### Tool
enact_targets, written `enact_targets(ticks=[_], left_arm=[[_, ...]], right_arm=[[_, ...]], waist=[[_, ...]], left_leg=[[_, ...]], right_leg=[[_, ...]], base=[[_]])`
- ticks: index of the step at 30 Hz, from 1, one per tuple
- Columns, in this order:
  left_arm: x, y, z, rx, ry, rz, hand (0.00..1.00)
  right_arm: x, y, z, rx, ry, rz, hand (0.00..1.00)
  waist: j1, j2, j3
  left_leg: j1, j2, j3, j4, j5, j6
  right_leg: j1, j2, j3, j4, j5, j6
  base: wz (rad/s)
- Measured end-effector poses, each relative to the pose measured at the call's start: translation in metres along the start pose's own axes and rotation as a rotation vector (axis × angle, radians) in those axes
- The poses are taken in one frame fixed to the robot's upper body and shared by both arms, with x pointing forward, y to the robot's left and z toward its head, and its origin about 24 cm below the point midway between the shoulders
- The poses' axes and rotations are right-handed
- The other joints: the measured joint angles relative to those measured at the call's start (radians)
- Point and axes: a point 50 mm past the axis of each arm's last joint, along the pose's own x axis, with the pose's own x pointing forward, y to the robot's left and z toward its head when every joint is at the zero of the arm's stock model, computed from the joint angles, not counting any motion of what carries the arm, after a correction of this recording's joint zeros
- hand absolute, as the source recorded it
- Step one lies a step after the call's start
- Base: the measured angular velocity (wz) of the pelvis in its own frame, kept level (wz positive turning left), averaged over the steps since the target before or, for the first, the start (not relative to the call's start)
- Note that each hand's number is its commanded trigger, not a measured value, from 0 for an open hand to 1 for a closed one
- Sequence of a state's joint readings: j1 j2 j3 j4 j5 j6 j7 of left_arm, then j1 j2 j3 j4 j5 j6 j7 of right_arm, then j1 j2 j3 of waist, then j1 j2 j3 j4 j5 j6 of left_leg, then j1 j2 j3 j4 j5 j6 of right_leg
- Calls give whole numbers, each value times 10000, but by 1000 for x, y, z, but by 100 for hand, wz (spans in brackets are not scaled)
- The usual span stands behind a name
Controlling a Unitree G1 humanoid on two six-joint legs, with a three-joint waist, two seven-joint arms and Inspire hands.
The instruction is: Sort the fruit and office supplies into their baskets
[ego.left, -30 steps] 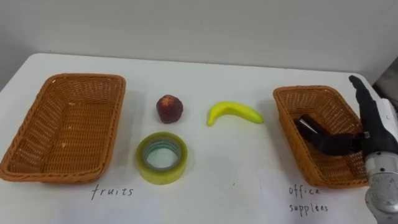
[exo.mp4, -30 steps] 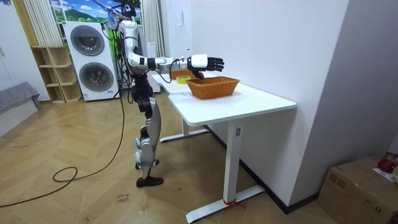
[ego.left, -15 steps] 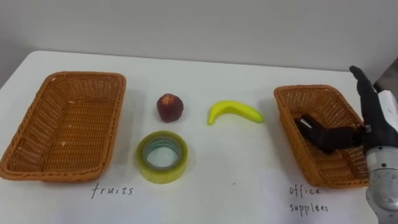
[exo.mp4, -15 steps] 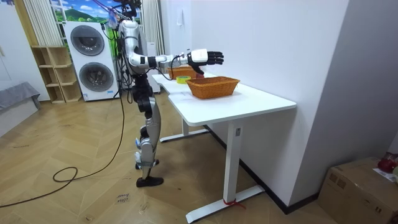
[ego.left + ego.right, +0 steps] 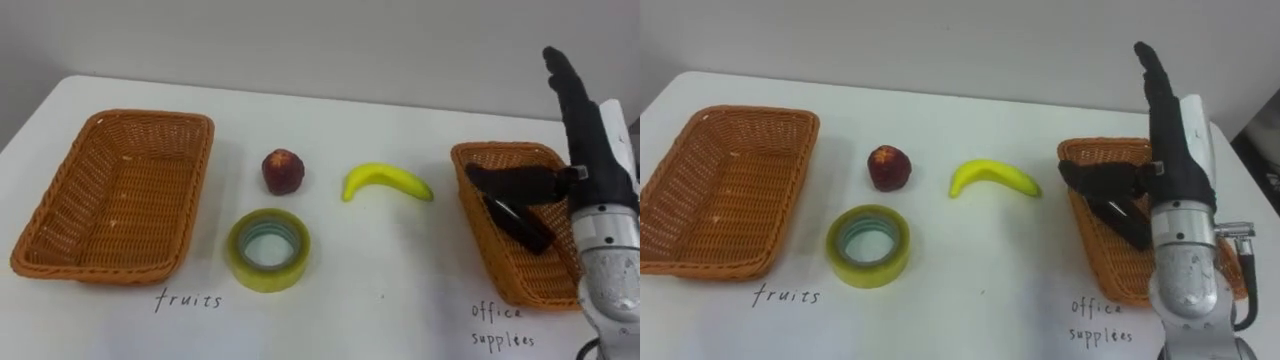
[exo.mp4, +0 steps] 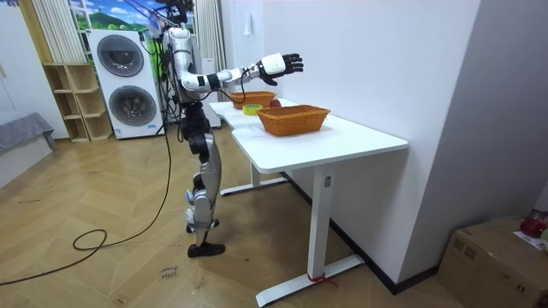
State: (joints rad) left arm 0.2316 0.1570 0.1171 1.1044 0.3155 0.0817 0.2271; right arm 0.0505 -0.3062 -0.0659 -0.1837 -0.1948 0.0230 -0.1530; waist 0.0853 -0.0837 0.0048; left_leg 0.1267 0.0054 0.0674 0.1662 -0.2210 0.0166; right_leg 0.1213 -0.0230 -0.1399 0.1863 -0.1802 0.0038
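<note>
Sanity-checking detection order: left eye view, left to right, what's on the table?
Left basket → tape roll → banana → right basket. Red fruit sits directly behind the tape roll and the right hand overlaps the right basket, so both left out.

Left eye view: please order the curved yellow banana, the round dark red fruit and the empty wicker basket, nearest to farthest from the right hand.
1. Curved yellow banana, centre-right, closest to the right hand.
2. Round dark red fruit, left of the banana.
3. Empty wicker basket, far left.
</note>
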Motion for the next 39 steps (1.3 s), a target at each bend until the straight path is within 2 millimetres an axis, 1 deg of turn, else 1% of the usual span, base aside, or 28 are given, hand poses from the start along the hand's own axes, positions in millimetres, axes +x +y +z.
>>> enact_targets(ticks=[3,6,7,10,13,14,16,18,19,20,23,24,25,28,30,31,32,37,39], left_arm=[[0,-3,-2,163,72,-106,0],[-1,-3,-2,247,74,-129,0],[-1,-4,-4,256,111,-138,0],[0,-2,-4,283,148,-105,0],[0,0,-2,289,100,-42,0],[0,1,-2,369,84,-19,0],[1,0,0,483,24,-39,0],[1,-1,4,439,-61,-84,0],[1,-1,7,353,-115,-105,0],[2,-1,10,311,-175,-104,0],[2,0,16,257,-323,-67,0],[2,0,16,234,-325,-67,0],[2,0,17,43,-283,-84,0],[2,0,17,-221,-236,-116,0],[3,0,17,-336,-231,-92,0],[3,0,17,-331,-202,-35,0],[2,0,15,-360,-150,81,0],[1,0,7,-326,123,195,0],[1,-1,4,-299,237,194,0]], right_arm=[[3,4,5,501,-151,114,0],[2,15,7,622,-224,590,0],[2,20,8,683,-218,824,0],[0,29,9,927,-203,1366,0],[0,36,12,1218,-285,1713,0],[2,41,15,1335,-409,1921,0],[5,49,21,1583,-569,2281,0],[7,57,24,1828,-623,2598,0],[8,62,27,1902,-726,2809,0],[9,66,30,1968,-830,2929,0],[14,71,36,1984,-1015,3019,0],[16,72,36,2016,-1011,3013,0],[18,75,36,2056,-948,2965,0],[17,79,35,1901,-925,2989,0],[17,81,36,1919,-933,3057,0],[16,83,36,1895,-951,3124,0],[15,87,37,1885,-946,3263,0],[12,100,35,1719,-790,3818,0],[13,104,33,1607,-652,3995,0]], waist=[[37,9,-1],[73,-32,-27],[89,-77,-61],[228,-132,-90],[335,-202,-72],[386,-225,-48],[439,-220,-44],[576,-205,-45],[596,-195,-33],[588,-196,-39],[621,-182,-25],[620,-163,-12],[588,-145,1],[685,-100,27],[747,-101,20],[801,-134,-8],[866,-89,23],[1130,-76,31],[1143,-78,30]], left_leg=[[-20,0,1,1,0,0],[-128,4,1,18,5,-2],[-174,2,-10,20,8,0],[-280,-2,-16,61,13,3],[-442,-7,-26,119,19,7],[-527,-6,-23,148,19,7],[-651,-2,-9,184,19,7],[-785,-2,12,203,20,10],[-901,-2,-27,239,26,18],[-1047,-7,-80,299,28,20],[-1268,-19,-220,398,32,23],[-1332,-23,-264,410,33,24],[-1373,-26,-310,417,38,27],[-1470,-22,-318,412,38,27],[-1586,-27,-360,461,40,28],[-1666,-30,-387,486,41,28],[-1668,-28,-401,488,41,27],[-1675,-25,-445,480,44,26],[-1685,-23,-446,479,49,29]], right_leg=[[-27,0,2,2,0,0],[-117,-2,-10,1,5,-8],[-155,-6,-25,4,6,-9],[-257,-10,-27,-2,7,-9],[-385,-22,-40,-7,8,-8],[-457,-26,-55,-5,15,-13],[-577,-25,-66,-13,38,-19],[-715,-35,-78,-4,43,-22],[-784,-46,-161,-10,59,-23],[-880,-58,-233,-11,62,-24],[-1031,-65,-341,-18,71,-25],[-1034,-71,-396,-22,74,-25],[-1046,-95,-545,-24,76,-23],[-1134,-97,-588,-22,76,-23],[-1266,-102,-608,-22,79,-26],[-1314,-103,-621,-22,81,-28],[-1328,-99,-618,-25,81,-29],[-1322,-107,-647,-42,81,-29],[-1322,-115,-658,-42,81,-29]], base=[[0],[0],[0],[0],[0],[0],[-2],[0],[11],[16],[16],[14],[13],[3],[0],[0],[0],[3],[2]])
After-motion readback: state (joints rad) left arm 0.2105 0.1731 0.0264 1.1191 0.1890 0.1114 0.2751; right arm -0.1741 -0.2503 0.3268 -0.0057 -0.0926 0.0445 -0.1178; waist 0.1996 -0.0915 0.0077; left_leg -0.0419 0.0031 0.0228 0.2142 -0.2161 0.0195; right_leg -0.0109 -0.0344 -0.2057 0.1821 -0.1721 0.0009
